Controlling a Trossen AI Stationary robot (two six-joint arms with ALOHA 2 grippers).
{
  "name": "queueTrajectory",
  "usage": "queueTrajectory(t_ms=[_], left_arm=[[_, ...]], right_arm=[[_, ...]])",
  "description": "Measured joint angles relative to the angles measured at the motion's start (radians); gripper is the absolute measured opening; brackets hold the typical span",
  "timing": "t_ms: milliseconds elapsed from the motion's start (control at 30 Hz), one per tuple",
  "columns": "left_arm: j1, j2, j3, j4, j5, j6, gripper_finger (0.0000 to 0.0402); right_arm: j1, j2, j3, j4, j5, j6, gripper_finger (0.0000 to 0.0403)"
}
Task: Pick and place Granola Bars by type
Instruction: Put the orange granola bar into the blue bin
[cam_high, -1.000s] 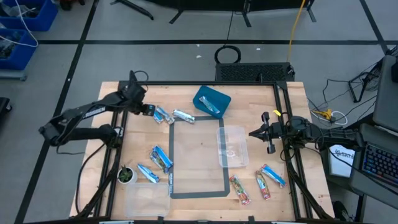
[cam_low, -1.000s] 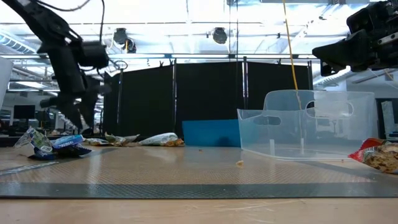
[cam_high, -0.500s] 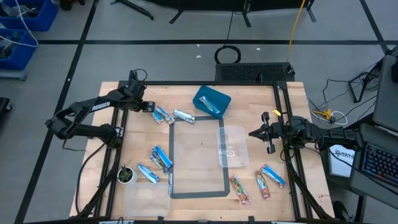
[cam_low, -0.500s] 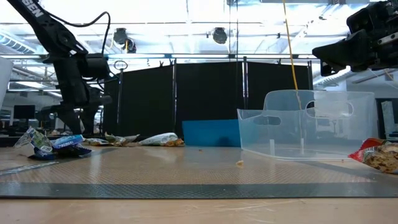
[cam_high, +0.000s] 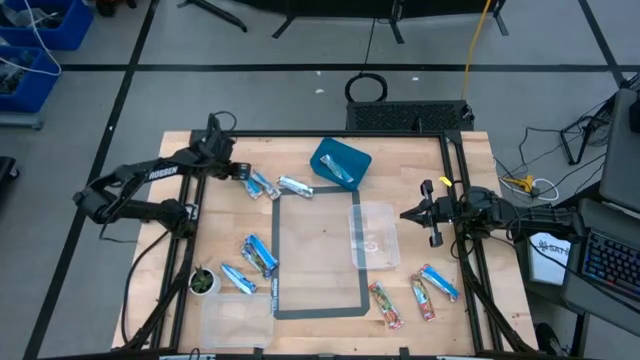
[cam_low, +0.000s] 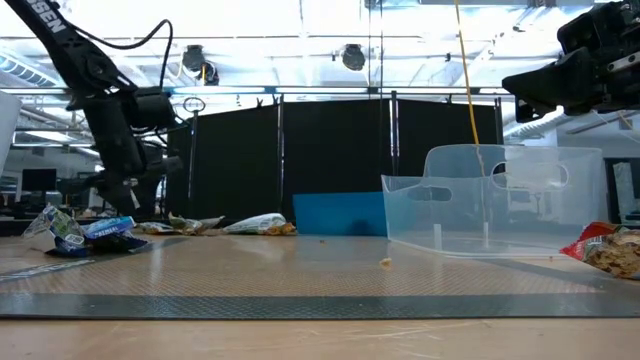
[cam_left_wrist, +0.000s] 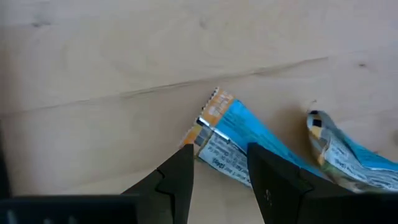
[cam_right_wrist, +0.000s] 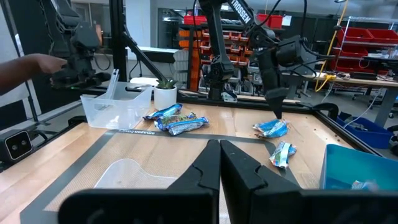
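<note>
The left claw (cam_high: 240, 172) is low over the desk (cam_high: 320, 228) at its far left, fingers (cam_left_wrist: 174, 180) parted astride the end of a blue-wrapped granola bar (cam_left_wrist: 239, 140) lying flat, not clamped on it. Other blue bars (cam_high: 258, 254) lie front left, one in the blue bin (cam_high: 340, 163), red bars (cam_high: 385, 304) front right. The right claw (cam_high: 432, 226) hangs clenched and empty by the right edge, beside the clear tub (cam_high: 373, 236).
</note>
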Motion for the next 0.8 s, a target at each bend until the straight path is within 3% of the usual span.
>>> queueTrajectory(t_ms=[667, 800], left_arm=[[0.044, 0.000, -0.027, 0.026, 0.000, -0.007, 0.0152], [0.044, 0.000, -0.027, 0.039, 0.043, -0.005, 0.0152]], right_arm=[[0.000, 0.000, 0.000, 0.000, 0.000, 0.000, 0.0004], [0.000, 0.000, 0.000, 0.000, 0.000, 0.000, 0.0004]])
